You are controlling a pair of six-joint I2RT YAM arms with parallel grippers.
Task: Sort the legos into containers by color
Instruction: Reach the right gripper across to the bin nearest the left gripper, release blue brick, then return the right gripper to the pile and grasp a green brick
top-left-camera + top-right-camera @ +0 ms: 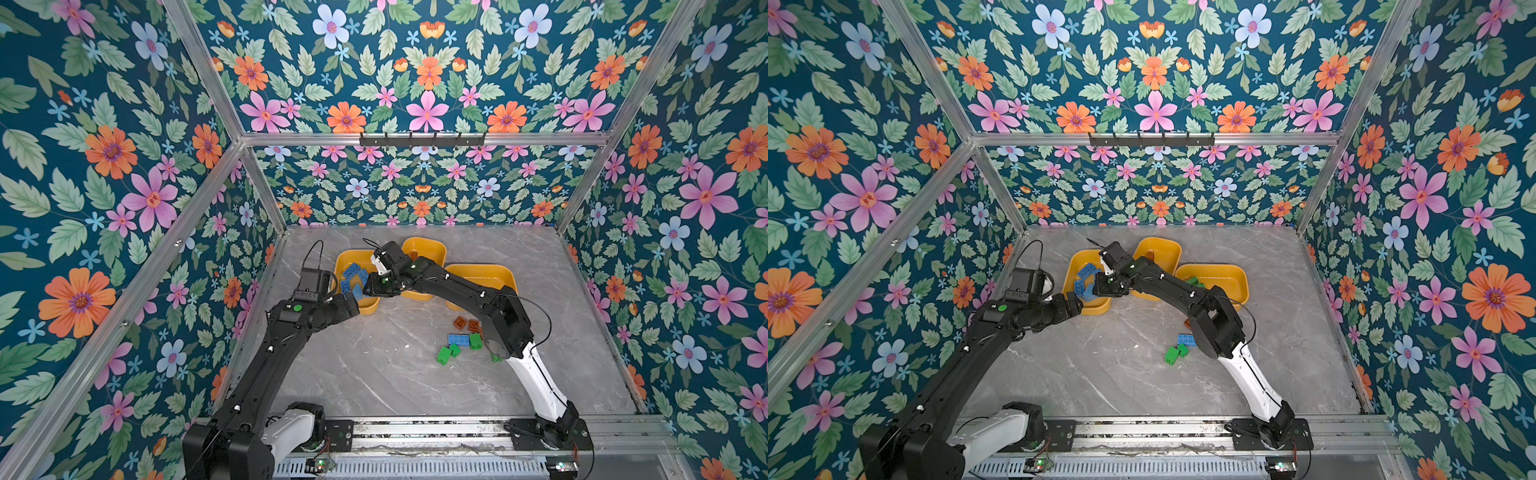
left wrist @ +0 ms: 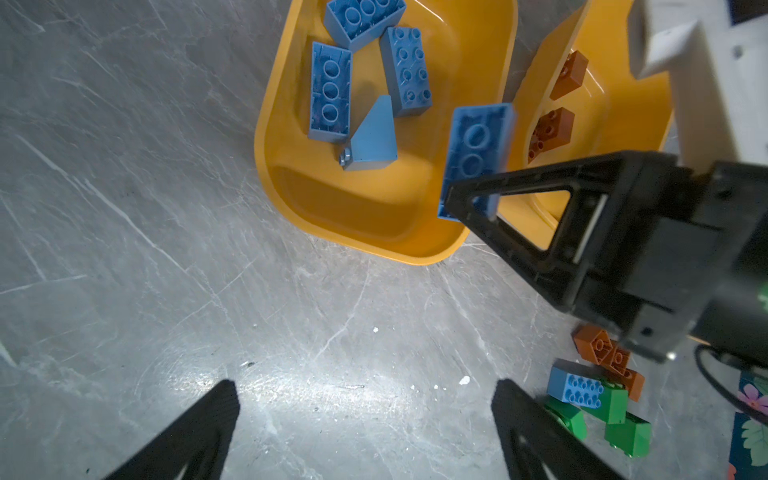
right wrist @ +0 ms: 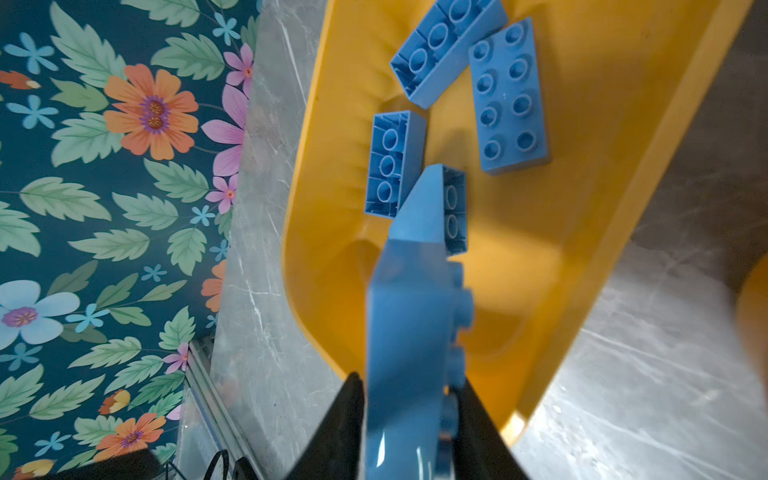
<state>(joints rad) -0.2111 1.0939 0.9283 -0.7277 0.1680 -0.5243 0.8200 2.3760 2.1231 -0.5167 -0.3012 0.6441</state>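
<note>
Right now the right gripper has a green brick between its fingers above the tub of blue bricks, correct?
Not quite: the brick is blue, not green. The right wrist view shows it between the fingers of the right gripper above the tub of blue bricks.

Toward the table's [image 1: 374, 374] far edge, the left yellow tub [image 1: 337, 270] holds blue bricks [image 1: 351, 271] and a wedge [image 2: 372, 137]. The middle tub [image 1: 428, 243] holds brown bricks [image 2: 552, 129], and the right tub [image 1: 490, 274] green ones [image 1: 1194, 281]. The right gripper's blue brick [image 2: 478, 149] hangs edgewise above the left tub's rim. Mixed loose bricks [image 1: 458, 340] lie right of centre.
</note>
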